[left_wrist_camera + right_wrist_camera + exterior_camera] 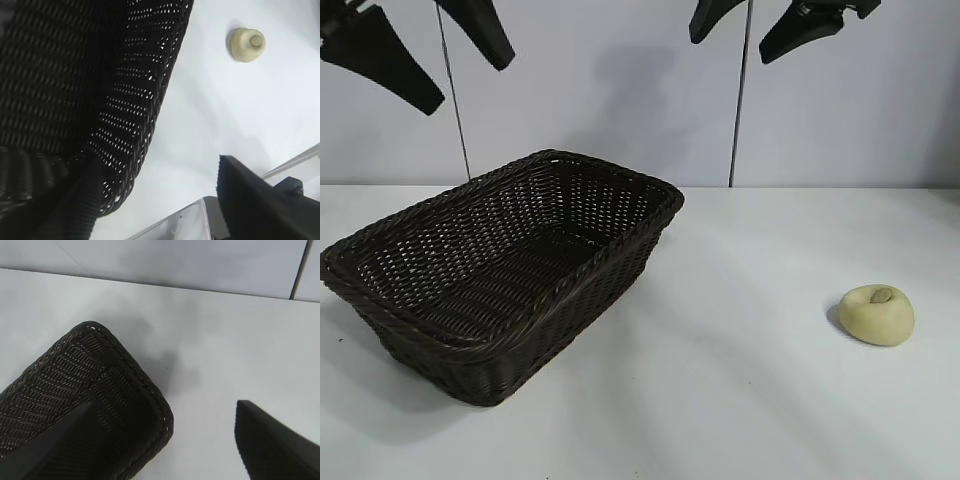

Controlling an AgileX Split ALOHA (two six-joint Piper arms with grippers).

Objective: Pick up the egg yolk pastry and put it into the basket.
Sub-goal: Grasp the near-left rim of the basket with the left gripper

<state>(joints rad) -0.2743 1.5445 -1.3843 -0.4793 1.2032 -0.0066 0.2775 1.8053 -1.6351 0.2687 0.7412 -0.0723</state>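
1. The basket (505,265) sits on the white worktop (740,390), nothing in it.
2. The egg yolk pastry (877,314) lies on the worktop well apart from the basket, dimple up.
3. The left claw (430,50) hangs above the basket, fingers apart, holding nothing.
4. The right claw (760,25) hangs high beyond the basket's far corner, fingers apart, holding nothing.

My left gripper (435,60) wore two matte black fingers (382,60), long wedges that tapered toward rounded tips. My right gripper (760,25) matched it in colour and shape. Up close, the inner face of one left finger (255,200) was finely ribbed, with a silvery metal piece (175,225) beside it.
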